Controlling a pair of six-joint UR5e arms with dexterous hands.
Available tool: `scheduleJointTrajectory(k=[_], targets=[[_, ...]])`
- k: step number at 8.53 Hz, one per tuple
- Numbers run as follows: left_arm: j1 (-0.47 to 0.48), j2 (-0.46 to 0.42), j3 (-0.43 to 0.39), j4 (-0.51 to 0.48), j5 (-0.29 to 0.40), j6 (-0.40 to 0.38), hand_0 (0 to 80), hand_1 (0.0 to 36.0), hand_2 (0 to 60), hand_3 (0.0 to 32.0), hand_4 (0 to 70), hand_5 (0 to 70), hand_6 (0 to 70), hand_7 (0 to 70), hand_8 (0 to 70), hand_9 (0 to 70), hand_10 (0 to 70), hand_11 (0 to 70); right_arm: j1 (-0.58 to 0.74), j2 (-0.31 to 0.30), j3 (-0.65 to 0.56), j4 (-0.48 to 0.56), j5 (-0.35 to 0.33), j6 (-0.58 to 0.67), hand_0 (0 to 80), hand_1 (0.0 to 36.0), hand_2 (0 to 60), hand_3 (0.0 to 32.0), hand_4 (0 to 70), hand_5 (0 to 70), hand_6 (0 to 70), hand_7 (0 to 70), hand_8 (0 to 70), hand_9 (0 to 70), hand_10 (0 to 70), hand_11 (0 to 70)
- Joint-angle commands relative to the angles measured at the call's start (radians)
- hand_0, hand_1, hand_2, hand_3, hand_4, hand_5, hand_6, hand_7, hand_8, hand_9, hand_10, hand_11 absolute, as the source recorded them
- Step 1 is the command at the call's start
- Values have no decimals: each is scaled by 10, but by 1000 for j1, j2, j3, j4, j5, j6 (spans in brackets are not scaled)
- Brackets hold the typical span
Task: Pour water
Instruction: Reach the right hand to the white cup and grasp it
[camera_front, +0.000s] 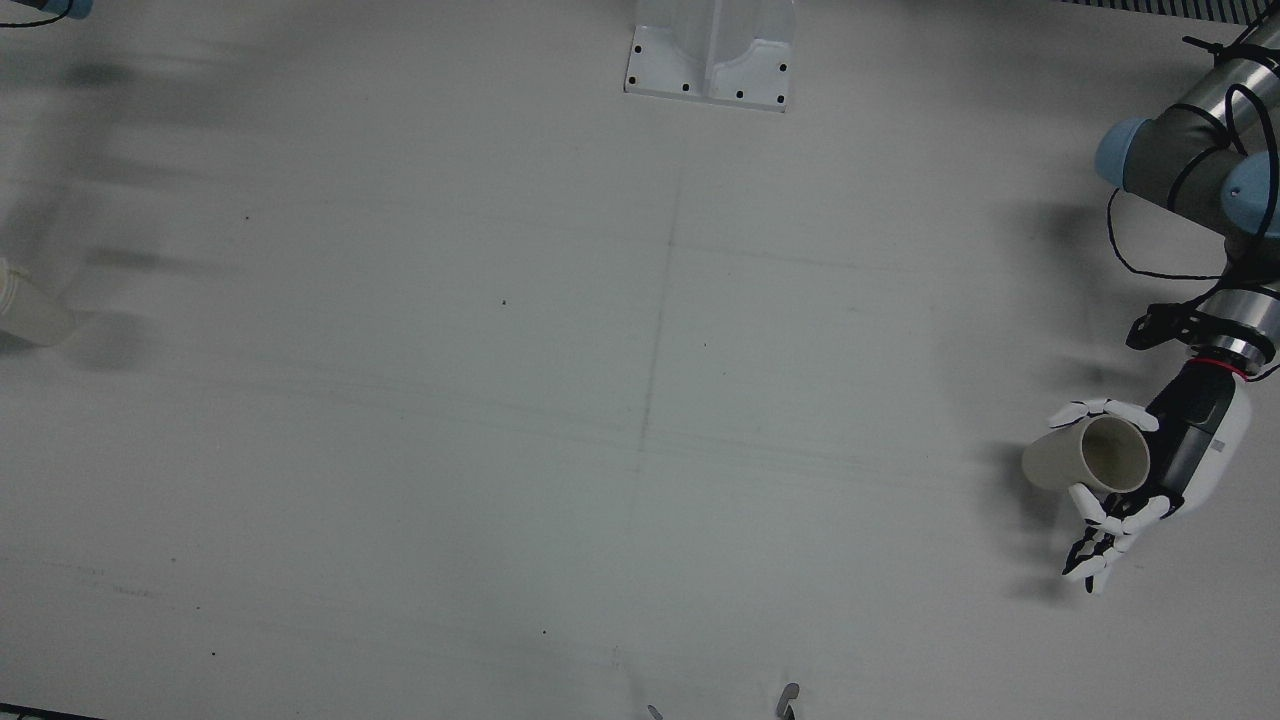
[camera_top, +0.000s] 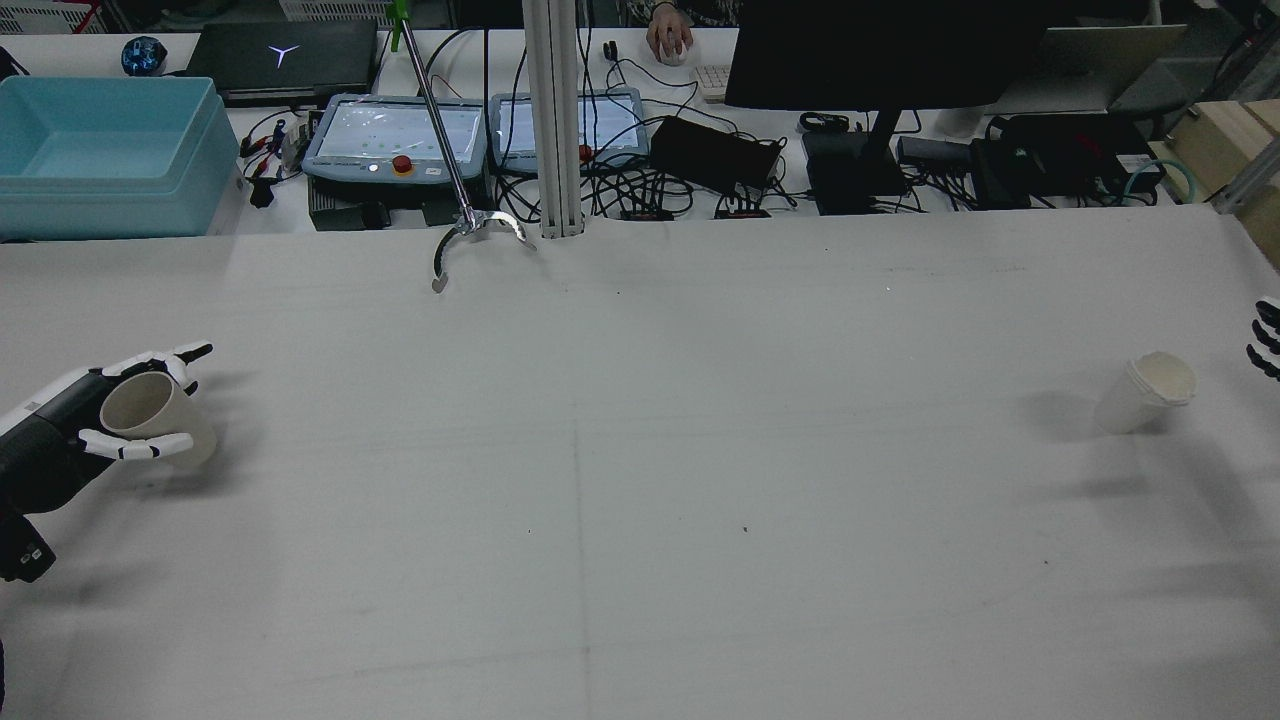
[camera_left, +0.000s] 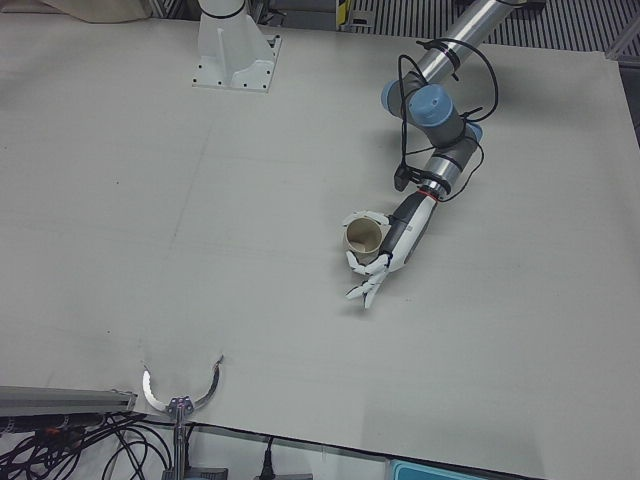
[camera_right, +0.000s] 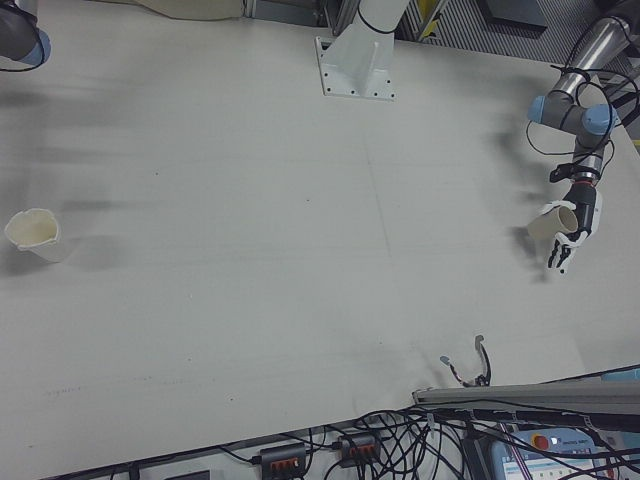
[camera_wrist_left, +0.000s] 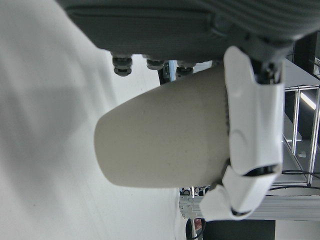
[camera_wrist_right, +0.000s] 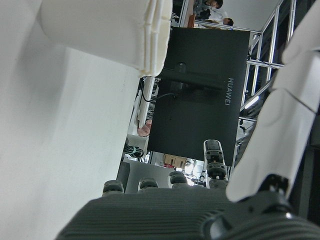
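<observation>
Wrapped by our left hand (camera_top: 60, 440), the beige paper cup (camera_top: 158, 418) tilts; it could spill early; our right hand (camera_top: 1266, 338) hovers spread beside the white stacked cups (camera_top: 1148, 391) on the table (camera_top: 640, 480).

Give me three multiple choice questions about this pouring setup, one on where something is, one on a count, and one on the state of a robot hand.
1. Where is the free-standing cup stack?
A. in front of the right arm
B. at the table's middle
C. inside the blue bin

2. How many single cups or cup stacks are on or over the table?
A. one
B. two
C. four

3. What is the left robot hand doing?
A. hanging open and empty
B. pressing flat on the table
C. holding a beige cup

Answers:
1 A, in the rear view it stands far right, near the right robot hand.
2 B, one cup is held and one stack stands alone.
3 C, its fingers wrap the cup's sides.
</observation>
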Motion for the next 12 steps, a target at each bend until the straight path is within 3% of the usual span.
scheduleJointTrajectory(k=[1, 2, 5, 10, 12], targets=[[2, 0, -13, 10, -1, 1, 596, 322, 568, 0, 555, 700, 84, 158, 6, 17, 34, 68, 16, 60, -147, 1, -70, -72, 517, 184, 83, 0, 12, 164, 31, 33, 1, 1, 0, 0], [7, 2, -13, 10, -5, 1, 591, 321, 564, 0, 546, 700, 83, 156, 6, 17, 34, 69, 19, 60, -173, 4, -70, -74, 511, 183, 94, 0, 0, 220, 31, 37, 11, 14, 0, 8], [39, 2, -13, 10, -35, 1, 593, 325, 574, 0, 541, 700, 85, 157, 7, 17, 38, 74, 16, 106, -175, -8, -77, -109, 500, 168, 86, 0, 0, 237, 38, 42, 18, 21, 0, 14], [40, 2, -13, -1, -44, -6, 589, 319, 569, 0, 540, 700, 84, 152, 8, 16, 38, 74, -9, 115, -171, -14, -73, -185, 518, 192, 134, 0, 64, 320, 61, 98, 29, 37, 0, 0], [40, 2, -13, -3, -54, -8, 589, 319, 570, 0, 541, 700, 85, 153, 8, 16, 39, 75, -30, 130, -157, -63, -71, -202, 521, 197, 148, 0, 77, 345, 67, 113, 32, 43, 0, 0]])
